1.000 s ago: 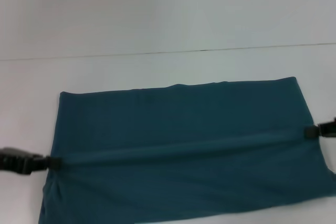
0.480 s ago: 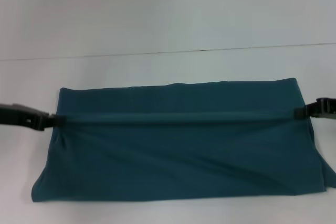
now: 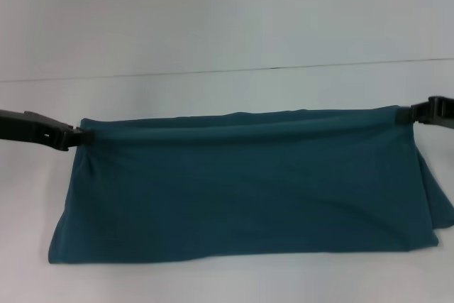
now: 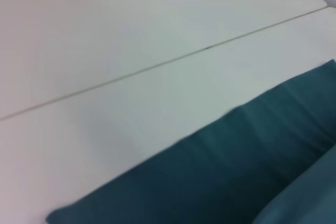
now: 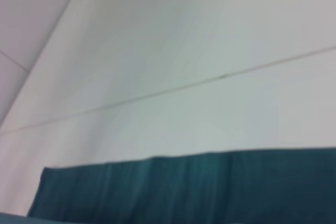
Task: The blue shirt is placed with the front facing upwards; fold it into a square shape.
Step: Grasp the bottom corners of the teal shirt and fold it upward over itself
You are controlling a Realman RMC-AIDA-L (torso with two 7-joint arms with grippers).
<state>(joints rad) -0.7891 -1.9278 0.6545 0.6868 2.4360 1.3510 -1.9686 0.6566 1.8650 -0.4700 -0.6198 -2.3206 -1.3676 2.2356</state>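
Looking at the head view from the near edge outward, I see the blue shirt point(image 3: 241, 189) spread wide across the lower half of the frame on the white table point(image 3: 213, 33). Its near hem runs along the bottom of the frame from lower left to lower right, lying flat, with a small flap of cloth sticking out past the right end. No print or collar shows; only plain teal cloth faces up.

Farther up, at mid-frame, the far edge of the shirt is a folded-over layer pulled into a taut, straight ridge from left to right. My left gripper point(image 3: 72, 138) comes in from the left edge of the frame and is clamped on the left end of that ridge, fingers pinched together on the cloth. My right gripper point(image 3: 408, 115) enters at the right edge and is pinched on the right end in the same way.

In the left wrist view the shirt point(image 4: 220, 182) fills the lower right corner, and in the right wrist view the shirt point(image 5: 184, 187) forms a band along the bottom; neither shows its own fingers.

Beyond the shirt, a thin dark seam point(image 3: 227, 71) crosses the table from left to right.
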